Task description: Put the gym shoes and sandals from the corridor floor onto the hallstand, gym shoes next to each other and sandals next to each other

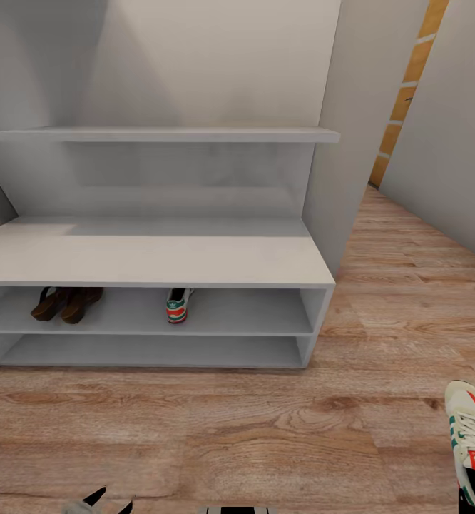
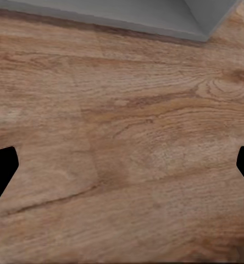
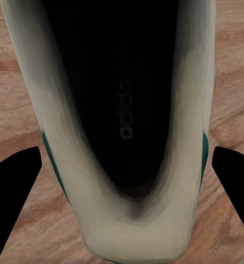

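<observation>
Sneaker number two (image 1: 471, 437) was down at the right edge of the head view, over the wood floor (image 1: 266, 435), and whether it was touching the planks I couldn't tell. Right tool (image 3: 127, 165) had its fingers (image 3: 15, 187) spread wide either side of it, looking straight into the dark insole; no contact visible. Other sneaker (image 1: 178, 305) sat on the upper tier of the shoe rack (image 1: 152, 260), well apart from the brown sandals (image 1: 65, 303) on that same tier. Left tool (image 2: 122, 170) was spread wide over bare floor.
</observation>
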Available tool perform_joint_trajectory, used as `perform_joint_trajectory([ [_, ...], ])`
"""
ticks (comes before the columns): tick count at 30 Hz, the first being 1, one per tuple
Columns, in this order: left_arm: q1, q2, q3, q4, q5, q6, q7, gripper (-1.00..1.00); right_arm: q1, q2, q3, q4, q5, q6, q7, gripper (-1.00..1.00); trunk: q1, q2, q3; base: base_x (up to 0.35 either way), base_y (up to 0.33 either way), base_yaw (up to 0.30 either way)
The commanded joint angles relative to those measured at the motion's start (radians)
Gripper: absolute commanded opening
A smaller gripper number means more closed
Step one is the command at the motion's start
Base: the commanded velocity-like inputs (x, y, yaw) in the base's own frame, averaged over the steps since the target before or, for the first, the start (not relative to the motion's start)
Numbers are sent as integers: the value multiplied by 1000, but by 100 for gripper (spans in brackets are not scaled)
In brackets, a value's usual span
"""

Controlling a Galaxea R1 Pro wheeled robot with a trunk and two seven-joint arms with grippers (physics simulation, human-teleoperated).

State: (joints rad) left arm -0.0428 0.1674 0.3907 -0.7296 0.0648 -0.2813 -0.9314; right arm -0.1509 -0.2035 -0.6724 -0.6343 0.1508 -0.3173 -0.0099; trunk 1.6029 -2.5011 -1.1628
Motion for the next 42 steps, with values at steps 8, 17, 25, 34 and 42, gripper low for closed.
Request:
perform_joint_trajectory([
  [8, 1, -7, 7, 19, 2, -27, 4, 100, -1, 80, -4, -4, 13, -6, -5, -100, 0, 0, -1, -39, 54, 0],
  [17, 1, -8, 7, 19, 3, -27, 4, 100, -1, 81, -4, 1, 14, -5, -4, -100, 0, 0, -1, -205, 242, 0],
  [25, 1, -5, 8, 19, 6, -26, 5, 100, -1, 81, -4, 1, 15, -5, -4, -100, 0, 0, -1, -228, 245, 0],
  [34, 1, -3, 8, 19, 9, -28, 5, 100, -1, 81, -4, 1, 14, -5, -4, -100, 0, 0, -1, -198, 260, 0],
  [42, 1, -3, 8, 19, 9, -29, 4, 100, -1, 81, -4, 1, 15, -5, -4, -100, 0, 0, -1, -194, 265, 0],
])
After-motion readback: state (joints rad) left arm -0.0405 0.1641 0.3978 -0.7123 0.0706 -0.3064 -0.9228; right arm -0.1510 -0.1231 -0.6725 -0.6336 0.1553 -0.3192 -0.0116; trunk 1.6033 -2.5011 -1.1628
